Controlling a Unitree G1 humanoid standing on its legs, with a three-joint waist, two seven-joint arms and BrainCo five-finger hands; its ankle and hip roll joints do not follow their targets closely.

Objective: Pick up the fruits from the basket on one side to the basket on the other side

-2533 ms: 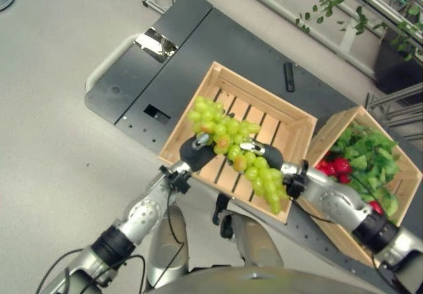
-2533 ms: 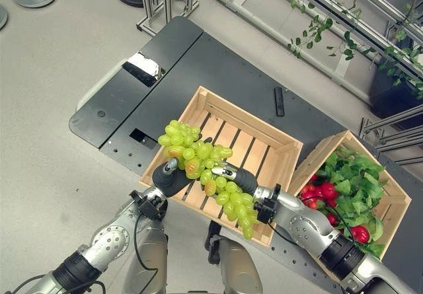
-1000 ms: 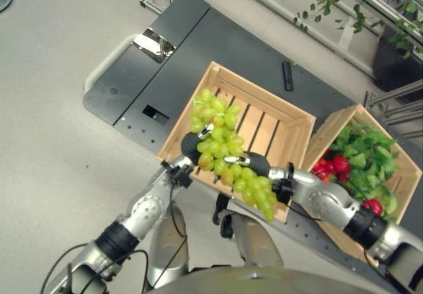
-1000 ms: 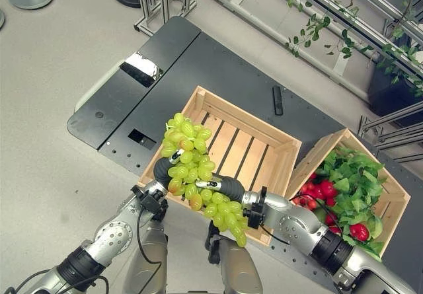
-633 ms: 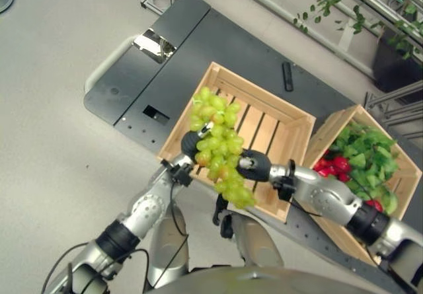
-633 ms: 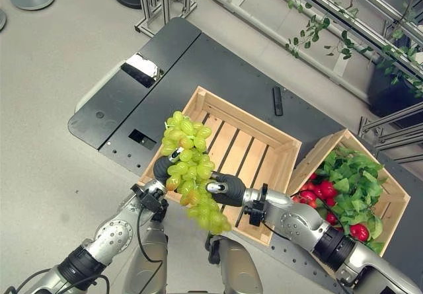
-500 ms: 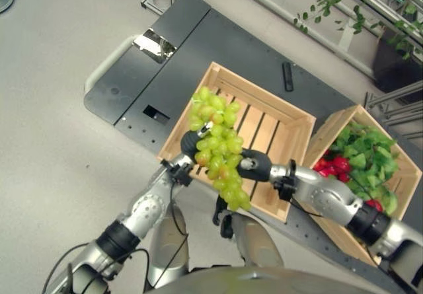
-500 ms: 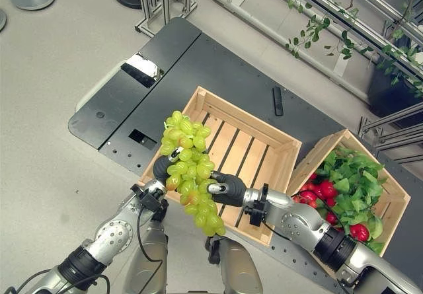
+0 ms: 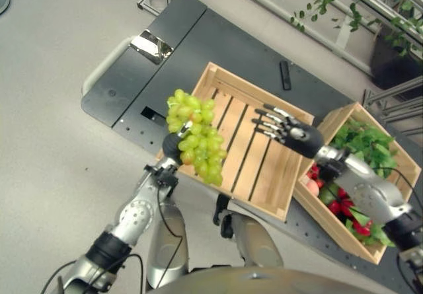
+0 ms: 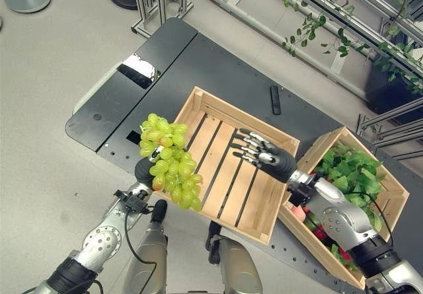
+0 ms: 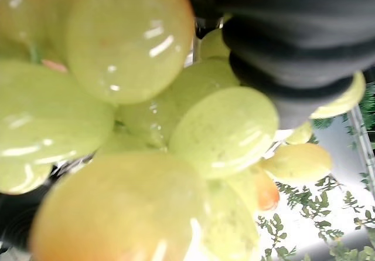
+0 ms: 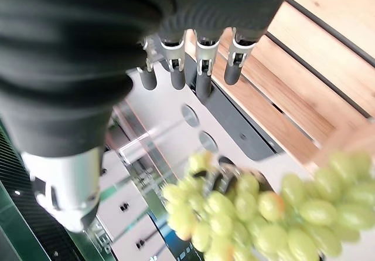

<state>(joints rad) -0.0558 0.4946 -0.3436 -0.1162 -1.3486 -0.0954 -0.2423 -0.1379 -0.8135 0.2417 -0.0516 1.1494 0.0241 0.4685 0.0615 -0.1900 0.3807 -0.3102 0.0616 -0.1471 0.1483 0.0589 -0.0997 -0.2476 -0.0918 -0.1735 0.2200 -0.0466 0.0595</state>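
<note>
Left hand (image 10: 147, 170) grips grapes (image 10: 168, 161); right hand (image 10: 268, 158) spread flat

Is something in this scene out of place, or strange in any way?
Nothing is spilled or damaged. The grape bunch hangs from the left hand at the near-left edge of the empty crate, partly outside it. The right hand is open above the crate.

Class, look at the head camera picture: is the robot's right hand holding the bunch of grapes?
No: the right hand hovers open over the empty crate, while the left hand holds the grapes.
</note>
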